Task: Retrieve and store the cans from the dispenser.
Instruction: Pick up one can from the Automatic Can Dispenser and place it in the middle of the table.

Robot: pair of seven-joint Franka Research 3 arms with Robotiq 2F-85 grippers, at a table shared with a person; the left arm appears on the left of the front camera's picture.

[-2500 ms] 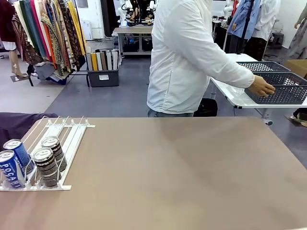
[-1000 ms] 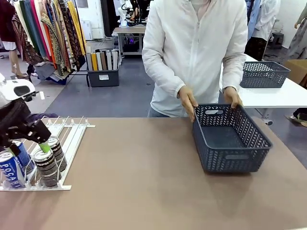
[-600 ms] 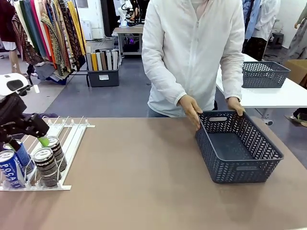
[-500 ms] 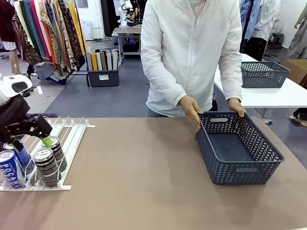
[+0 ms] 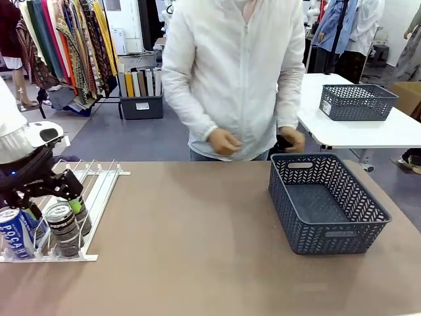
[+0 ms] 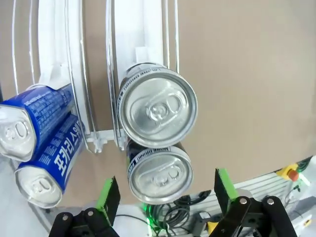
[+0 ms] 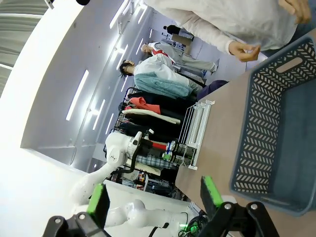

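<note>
The white wire dispenser lies at the table's left edge. At its low end stand two blue-and-white Pocari cans and two black cans, one behind the other. My left gripper hangs open just above the black pair. From the left wrist, the silver tops of the black cans face me, the lower one between my green pads; the blue cans lean at left. My left gripper holds nothing. My right gripper is open in the air, apart from the basket.
A dark grey lattice basket sits on the table's right side, also in the right wrist view. The person stands behind the table with both hands drawn back to the waist. A second basket rests on a far white table.
The person let go of the basket, pulled both hands back and stepped left. My left gripper sank lower over the black cans, still open.
</note>
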